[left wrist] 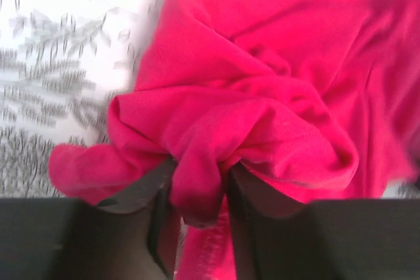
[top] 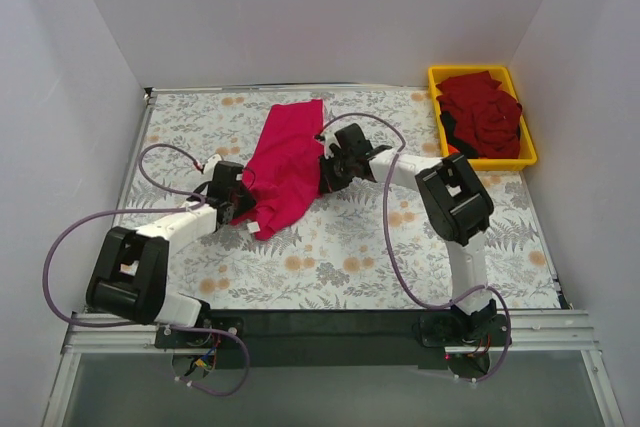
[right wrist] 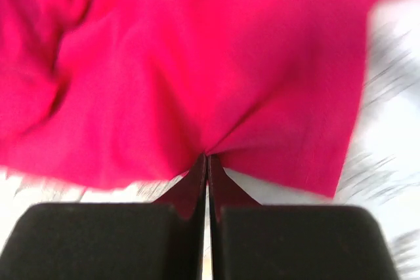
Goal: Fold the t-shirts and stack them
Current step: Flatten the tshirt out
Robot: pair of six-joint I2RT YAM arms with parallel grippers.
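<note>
The pink shirt point(top: 287, 167), crumpled on the table point(top: 400, 247), looks light, soft and floppy, and the left gripper point(left wrist: 200, 181) is closing on its bunched edge while the right gripper point(right wrist: 207, 165) pinches the opposite edge, both sensible holds.

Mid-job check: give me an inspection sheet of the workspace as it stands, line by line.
Surface: floral-patterned table.
Job's things: pink t-shirt rumpled mid-table, not yet folded; dark red t-shirts piled in the yellow bin at the far right corner.
Clutter: nothing seen.
Grippers: left tool closing on a bunched fold of the pink t-shirt; right tool shut, pinching the shirt's other side.
Cables: purple cables loop off both arms above the table.
Surroundings: white walls on three sides.
</note>
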